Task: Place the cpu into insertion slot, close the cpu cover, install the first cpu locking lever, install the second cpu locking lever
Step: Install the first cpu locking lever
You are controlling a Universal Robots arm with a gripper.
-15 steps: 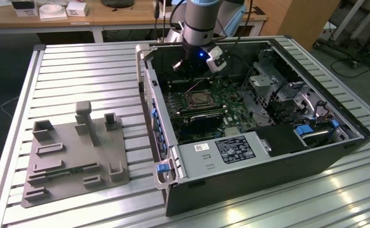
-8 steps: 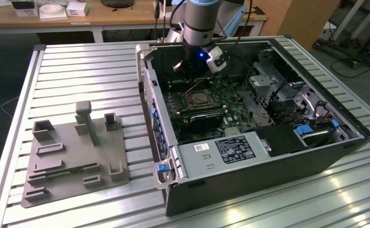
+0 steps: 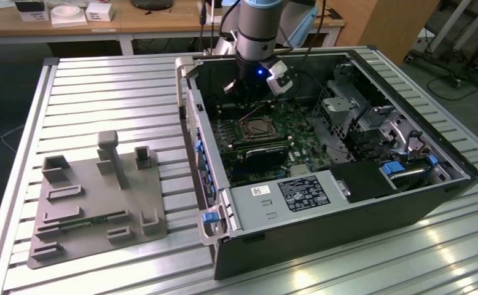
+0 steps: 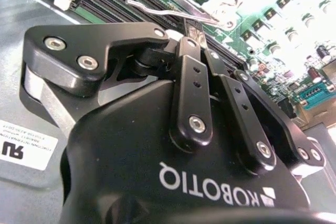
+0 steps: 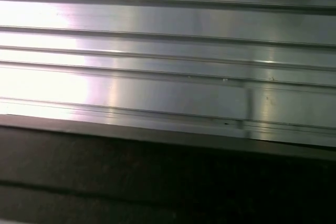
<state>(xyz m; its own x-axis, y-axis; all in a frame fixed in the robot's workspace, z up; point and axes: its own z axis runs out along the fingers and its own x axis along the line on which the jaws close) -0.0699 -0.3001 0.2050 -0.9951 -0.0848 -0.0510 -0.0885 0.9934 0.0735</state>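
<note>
Near the insertion slot (image 3: 241,129), the gripper (image 4: 195,29) holds its jaws together beside a wire locking lever (image 4: 157,9) (cpu (image 3: 260,128) apparently seated); latching seems unfinished.

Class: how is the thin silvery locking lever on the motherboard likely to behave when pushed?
The locking lever looks like thin wire, so probably springy rather than rigid. Its smooth shiny metal might slip off the tool. Being slender, it could bend if pushed sideways.
</note>
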